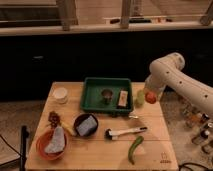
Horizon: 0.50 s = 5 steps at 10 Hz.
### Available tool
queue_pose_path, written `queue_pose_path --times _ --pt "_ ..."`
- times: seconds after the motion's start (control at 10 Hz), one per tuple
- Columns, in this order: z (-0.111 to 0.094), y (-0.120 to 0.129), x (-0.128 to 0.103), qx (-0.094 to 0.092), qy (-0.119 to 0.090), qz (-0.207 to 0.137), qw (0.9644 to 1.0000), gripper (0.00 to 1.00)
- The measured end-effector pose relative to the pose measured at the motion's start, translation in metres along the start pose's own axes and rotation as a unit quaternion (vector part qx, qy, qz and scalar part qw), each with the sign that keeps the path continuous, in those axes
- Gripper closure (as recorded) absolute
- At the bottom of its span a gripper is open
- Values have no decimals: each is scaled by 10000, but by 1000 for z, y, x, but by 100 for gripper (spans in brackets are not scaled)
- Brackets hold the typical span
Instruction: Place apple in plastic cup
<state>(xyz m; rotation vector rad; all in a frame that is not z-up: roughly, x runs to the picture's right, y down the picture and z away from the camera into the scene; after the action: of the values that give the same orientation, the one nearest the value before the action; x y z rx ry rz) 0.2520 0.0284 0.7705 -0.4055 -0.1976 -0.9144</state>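
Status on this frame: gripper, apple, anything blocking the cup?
Gripper shut on the apple, at the right edge of the table. Apple just right of the plastic cup, not in it. Nothing between them.

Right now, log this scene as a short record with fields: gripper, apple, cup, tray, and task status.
gripper: at the table's right edge, just right of the plastic cup; jaws shut on the apple
apple: in the jaws, beside the cup, not inside it
plastic cup: upright, between the green tray and the apple
green tray: holds a metal cup and a small block
status: apple picked up, not yet in the cup
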Motion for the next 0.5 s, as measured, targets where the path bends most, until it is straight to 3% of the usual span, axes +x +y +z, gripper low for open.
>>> queue_pose_path --times 0.5 --pt "8 -28 9 83 -26 -173 9998 100"
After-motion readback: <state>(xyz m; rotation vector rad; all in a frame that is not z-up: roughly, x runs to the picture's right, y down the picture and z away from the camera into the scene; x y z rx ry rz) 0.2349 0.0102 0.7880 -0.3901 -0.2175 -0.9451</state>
